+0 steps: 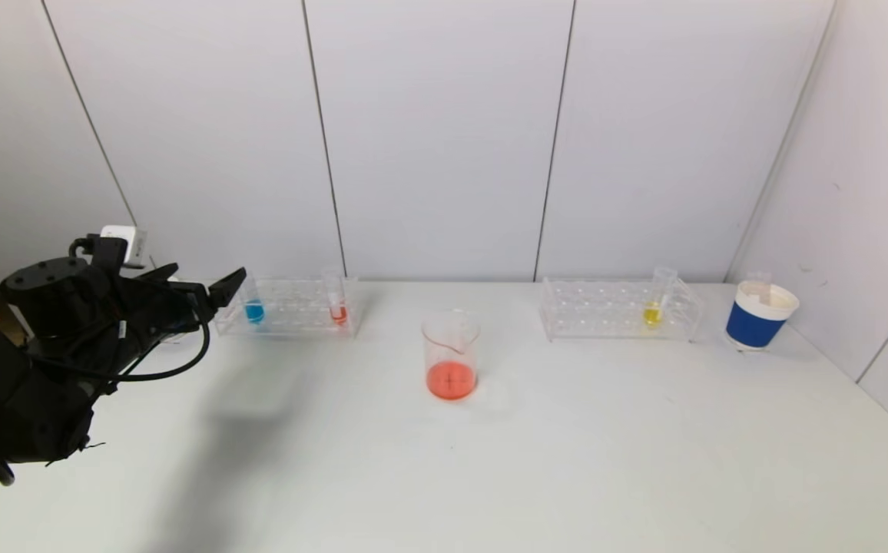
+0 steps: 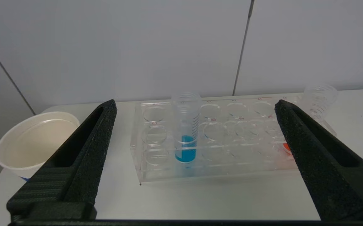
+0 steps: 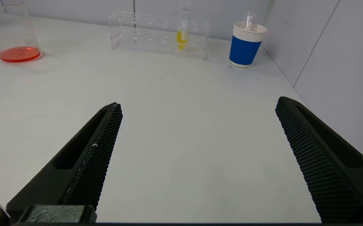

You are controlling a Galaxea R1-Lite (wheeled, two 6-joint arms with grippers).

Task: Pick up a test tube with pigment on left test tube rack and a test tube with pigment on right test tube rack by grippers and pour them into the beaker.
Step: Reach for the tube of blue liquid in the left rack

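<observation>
Left gripper (image 2: 194,106) hovers just in front of the left test tube rack (image 1: 288,307), its jaws spread wide and holding nothing; the blue tube (image 2: 186,131) lines up between them but is not touched. That clear rack stands at the far left of the white table (image 1: 444,461) and carries two tubes: the blue tube upright toward its left end and a red tube (image 1: 336,299) at its right end, tilted in the wrist view. A white paper cup (image 2: 34,141) sits just left of this rack.

At the middle of the table, well apart from both racks, stands one glass beaker (image 1: 451,355) with a shallow layer of red-orange liquid at the bottom. Nothing lies between it and either rack.

On the far right stands the right test tube rack (image 1: 619,309), holding one yellow tube (image 1: 657,299) near its right end. Just right of it is a blue paper cup (image 1: 760,315) with a clear tube poking out of it.

Right gripper (image 3: 198,105) is out of the head view; its own camera shows its jaws wide apart and empty above bare table, near side, well short of the right rack.
</observation>
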